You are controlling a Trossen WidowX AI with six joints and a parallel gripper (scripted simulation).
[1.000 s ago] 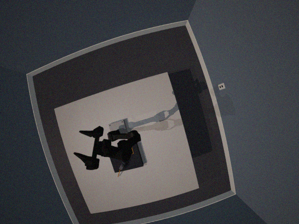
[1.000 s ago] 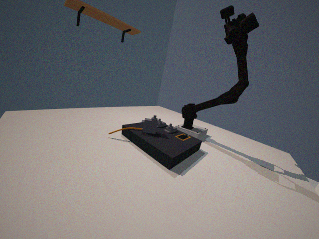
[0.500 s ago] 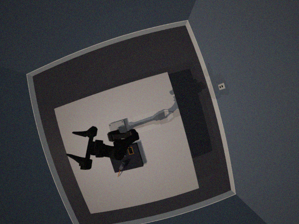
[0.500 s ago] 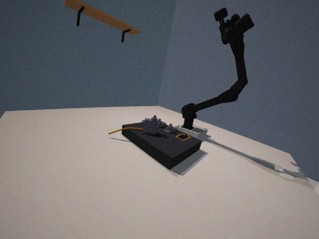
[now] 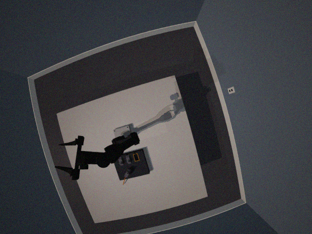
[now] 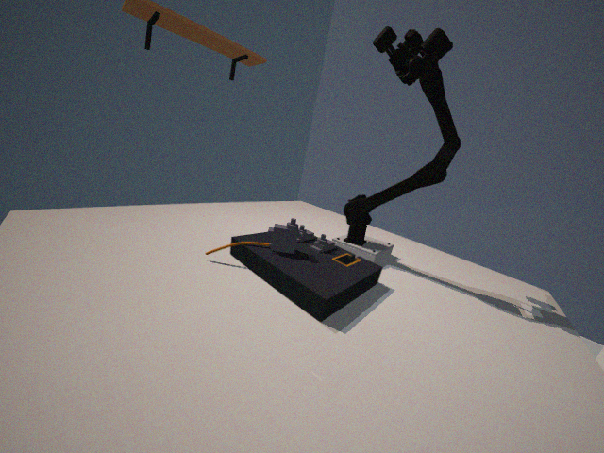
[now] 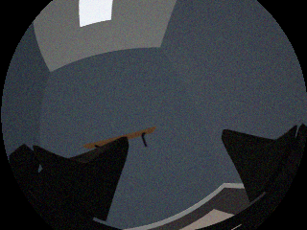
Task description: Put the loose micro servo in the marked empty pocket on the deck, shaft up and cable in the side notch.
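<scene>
The loose micro servo (image 5: pixel 127 173) (image 6: pixel 285 240) is a small grey block on the dark deck (image 5: pixel 143 168) (image 6: pixel 322 285), near the deck edge away from the arm's base. Its orange cable (image 5: pixel 123 181) (image 6: pixel 239 243) sticks out past that edge. Which way its shaft points is not clear. The empty pocket's orange outline (image 5: pixel 133 157) (image 6: pixel 340 261) is on the deck beside a row of fitted grey servos (image 5: pixel 128 159) (image 6: pixel 322 243). My gripper (image 5: pixel 57 155) (image 7: pixel 178 140) is open and empty, high above the table and far from the servo, its fingers pointing sideways towards the wall.
The arm's pale base (image 5: pixel 121 130) (image 6: pixel 382 250) stands close beside the deck. The arm passes over one corner of the deck in the top view. A wooden shelf (image 6: pixel 194 34) (image 7: pixel 139 134) is on the wall. The white table top (image 5: pixel 173 176) (image 6: pixel 194 351) carries the deck and base.
</scene>
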